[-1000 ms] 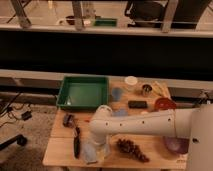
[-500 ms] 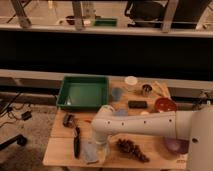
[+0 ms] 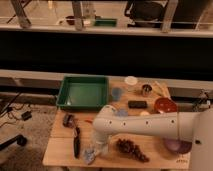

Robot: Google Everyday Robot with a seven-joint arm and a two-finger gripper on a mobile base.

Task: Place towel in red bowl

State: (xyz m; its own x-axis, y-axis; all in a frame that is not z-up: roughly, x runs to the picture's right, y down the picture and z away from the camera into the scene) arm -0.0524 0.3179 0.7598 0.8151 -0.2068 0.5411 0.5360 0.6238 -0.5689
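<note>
The towel, a limp grey-blue cloth, lies crumpled at the front left of the wooden table. My gripper hangs down from the white arm and sits right at the towel's upper right edge, touching or just over it. The red bowl, small and glossy, stands at the right side of the table, far from the towel, with the arm stretched across in front of it.
A green tray stands at the back left. A blue cup, white cup, metal cup and black block stand mid-back. A purple bowl, brown bunch and black brush are in front.
The arm's elbow has shifted slightly up and right. The gripper stays low at the towel, which has bunched up.
</note>
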